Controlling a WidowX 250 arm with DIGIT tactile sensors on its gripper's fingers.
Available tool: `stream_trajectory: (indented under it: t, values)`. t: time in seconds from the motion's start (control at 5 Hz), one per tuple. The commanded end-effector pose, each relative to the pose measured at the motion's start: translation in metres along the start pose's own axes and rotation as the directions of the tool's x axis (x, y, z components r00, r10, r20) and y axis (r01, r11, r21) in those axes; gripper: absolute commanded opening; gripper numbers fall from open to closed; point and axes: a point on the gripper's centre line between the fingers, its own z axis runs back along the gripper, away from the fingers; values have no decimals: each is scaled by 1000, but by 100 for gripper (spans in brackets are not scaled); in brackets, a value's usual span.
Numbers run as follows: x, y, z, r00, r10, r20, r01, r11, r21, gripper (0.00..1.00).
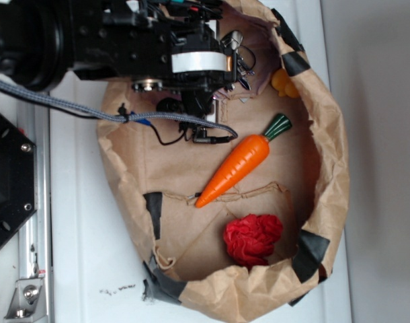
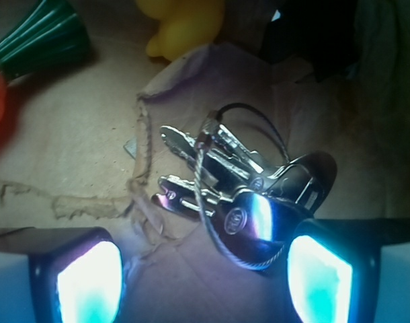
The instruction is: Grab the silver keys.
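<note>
The silver keys (image 1: pixel 236 55) lie on the brown paper floor at the far end of the cut-down paper bag (image 1: pixel 329 175). In the wrist view the silver keys (image 2: pixel 232 185) are a shiny bunch on a wire loop. They lie just ahead of my gripper (image 2: pixel 205 272), close to the right finger (image 2: pixel 319 279) and partly over its tip. My gripper (image 1: pixel 225 67) hovers right over the keys and is open, with nothing between its pads.
An orange toy carrot (image 1: pixel 240 161) with a green top (image 2: pixel 40 33) lies mid-bag. A red crumpled ball (image 1: pixel 252 239) sits near the front wall. A yellow toy (image 2: pixel 181 23) sits beyond the keys by the bag wall. Paper walls ring the area.
</note>
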Motion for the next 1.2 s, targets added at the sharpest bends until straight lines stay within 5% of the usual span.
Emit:
stream_trajectory:
  t: [0.0, 0.4, 0.6, 1.0]
  values:
    - [22, 6, 0, 997, -21, 80, 18, 999, 43, 100]
    - [37, 14, -21, 993, 9, 114, -19, 995, 94, 100]
    - [34, 13, -19, 992, 12, 122, -22, 996, 85, 0]
    - [32, 12, -17, 993, 10, 116, -20, 996, 86, 0]
